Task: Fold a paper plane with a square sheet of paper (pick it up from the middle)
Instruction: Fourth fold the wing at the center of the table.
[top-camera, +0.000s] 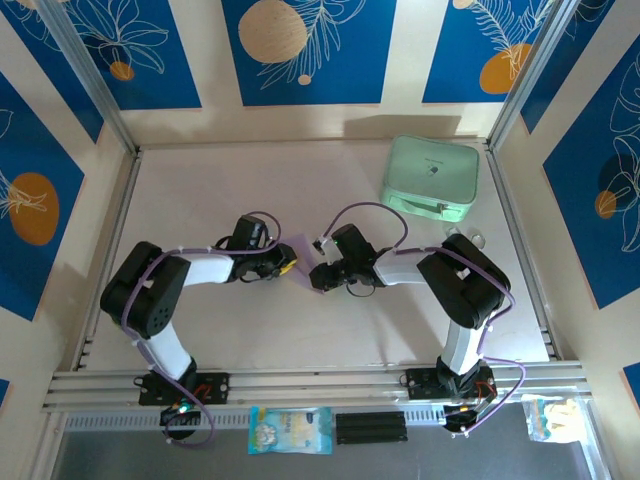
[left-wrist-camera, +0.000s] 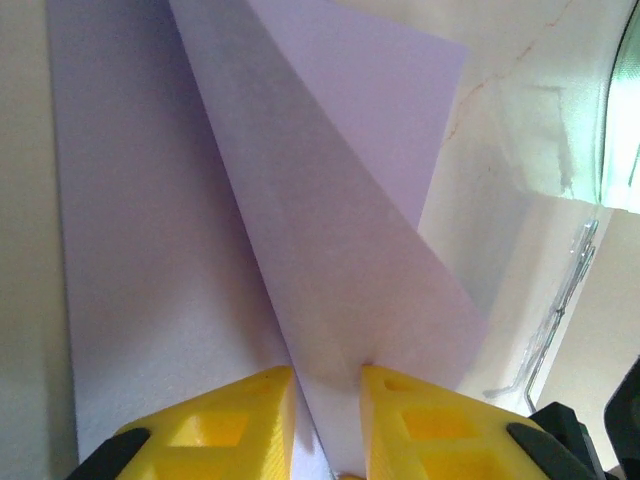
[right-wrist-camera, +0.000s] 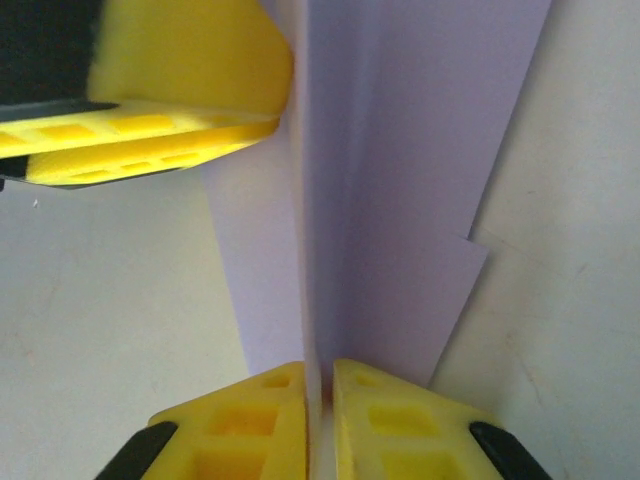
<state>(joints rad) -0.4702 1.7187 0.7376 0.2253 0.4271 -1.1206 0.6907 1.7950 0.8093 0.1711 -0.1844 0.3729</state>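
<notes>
The sheet of paper is pale lilac and creased into a narrow pointed shape with a raised centre ridge. It sits mid-table between both grippers. My left gripper meets it from the left. In the left wrist view its yellow fingers stand a little apart, jaws open, with a sloping flap of the paper running through the left gripper. My right gripper comes from the right. In the right wrist view the right gripper is slightly open around the paper's upright ridge, with the left gripper's fingers at the far end.
A mint-green rounded case lies at the back right of the cream table. A small printed packet rests in front of the arm bases. Metal rails and patterned blue walls close in the table's sides.
</notes>
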